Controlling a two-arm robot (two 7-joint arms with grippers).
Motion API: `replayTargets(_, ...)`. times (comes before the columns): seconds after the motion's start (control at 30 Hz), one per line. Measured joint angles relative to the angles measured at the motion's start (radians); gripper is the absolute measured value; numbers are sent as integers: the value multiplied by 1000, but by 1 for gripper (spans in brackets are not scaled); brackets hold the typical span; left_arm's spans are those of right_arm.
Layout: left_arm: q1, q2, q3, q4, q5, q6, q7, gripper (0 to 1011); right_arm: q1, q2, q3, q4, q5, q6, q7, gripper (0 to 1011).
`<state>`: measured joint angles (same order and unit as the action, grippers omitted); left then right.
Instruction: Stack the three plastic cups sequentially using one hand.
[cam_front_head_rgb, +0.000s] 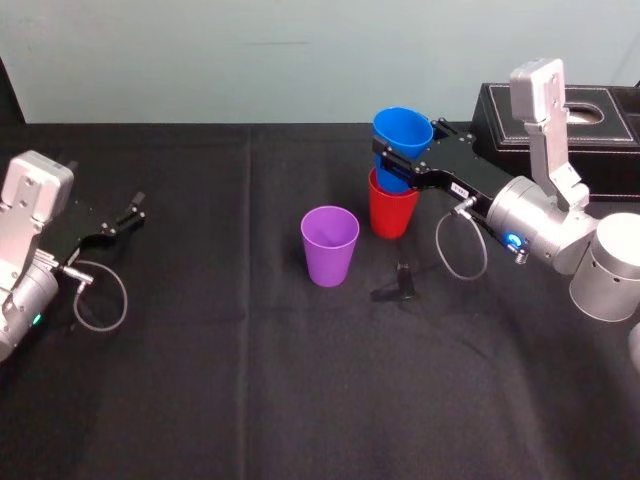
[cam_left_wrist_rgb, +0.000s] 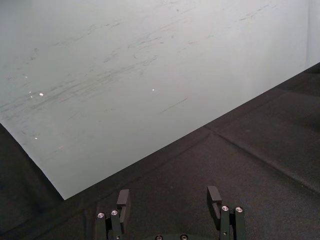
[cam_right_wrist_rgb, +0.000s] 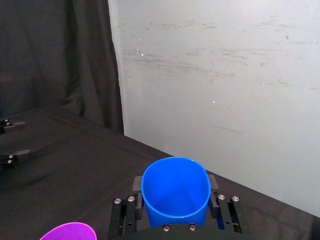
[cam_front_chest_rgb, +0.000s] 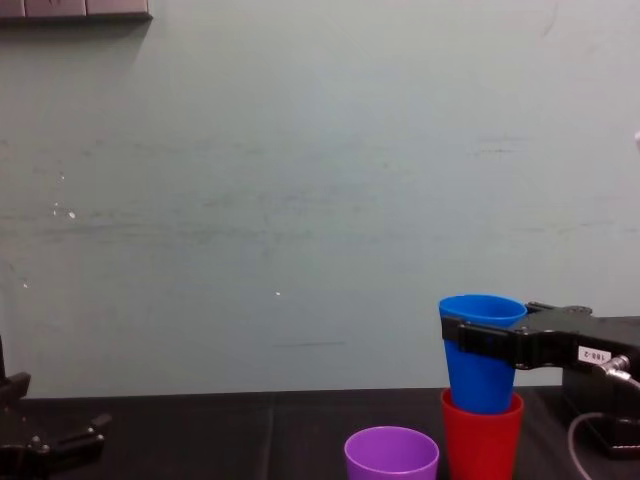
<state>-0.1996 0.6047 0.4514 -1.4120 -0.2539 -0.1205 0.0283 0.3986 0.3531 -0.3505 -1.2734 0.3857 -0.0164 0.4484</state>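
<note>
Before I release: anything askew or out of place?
Nothing stands out. The right tool grips the blue cup, upright and partway inside the red cup; the purple cup stands upright beside them. The left tool sits idle at left.

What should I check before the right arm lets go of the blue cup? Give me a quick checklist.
1. Right gripper shut on the blue cup: ok.
2. Blue cup's base inside the mouth of the red cup: ok, per the chest view.
3. Blue cup fully seated: cannot tell; most of its wall stands above red's rim.
4. Blue cup roughly upright over red: ok in the chest view.
5. Purple cup upright and apart from the stack: ok.
6. Left gripper parked on the robot's far left, open, away from the cups: ok.
</note>
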Motion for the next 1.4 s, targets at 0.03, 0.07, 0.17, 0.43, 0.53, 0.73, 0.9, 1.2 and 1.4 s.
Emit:
replayTargets(0.03,0,0,0,0,0,0,0,1005,0,-1,0,1,-1,-1,0,733)
replayTargets(0.07,0,0,0,0,0,0,0,1005,1,-2,0,5,-2,-3,0,733)
replayTargets(0.17,0,0,0,0,0,0,0,1005,1,-4,0,10,-2,-5,0,733)
replayTargets(0.43,0,0,0,0,0,0,0,1004,-1,-15,1,38,-8,-26,4,733)
replayTargets(0.53,0,0,0,0,0,0,0,1005,-2,-19,2,51,-9,-36,7,733)
replayTargets(0.73,0,0,0,0,0,0,0,1005,-5,-27,2,71,-12,-53,13,733)
replayTargets(0.9,0,0,0,0,0,0,0,1005,-6,-34,2,91,-19,-71,15,734)
replayTargets(1.2,0,0,0,0,0,0,0,1005,-7,-41,3,115,-40,-95,14,733)
replayTargets(1.4,0,0,0,0,0,0,0,1005,-4,-48,3,135,-53,-107,14,733)
